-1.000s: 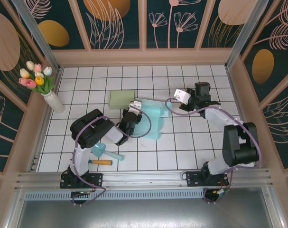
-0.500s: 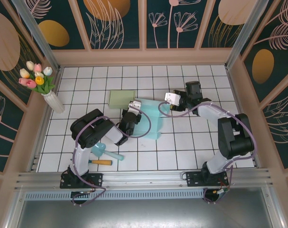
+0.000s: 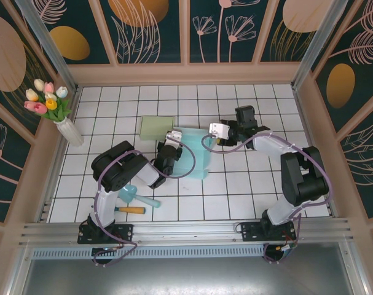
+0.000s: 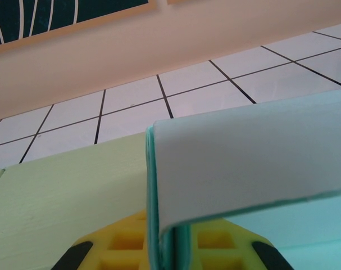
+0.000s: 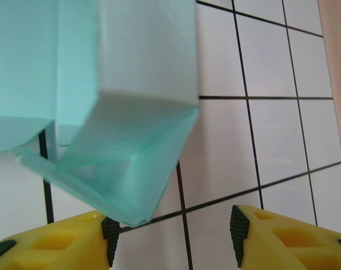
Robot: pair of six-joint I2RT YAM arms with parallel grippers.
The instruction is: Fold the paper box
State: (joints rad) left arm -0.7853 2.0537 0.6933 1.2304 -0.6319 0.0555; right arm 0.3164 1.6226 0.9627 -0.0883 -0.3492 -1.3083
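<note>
Now, a smooth teal paper box (image 3: pixel 198 157), half folded, sits mid-way across the tiled surface (image 3: pixel 247 196).
My left end effector (image 4: pixel 168 250) pinches its doubled, creased edge; my right end effector (image 5: pixel 170 228), spread, faces a layered corner.

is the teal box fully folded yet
Partly: one panel of the box is bent over in the left gripper; a corner flap sits loose by the right gripper.

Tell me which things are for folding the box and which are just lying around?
For the job: blue-green paper box, left gripper pinching it, right gripper open by its corner.

Just lying about: vase of flowers, scoop, wooden-handled tool, green box (maybe a spare, hard to tell).
</note>
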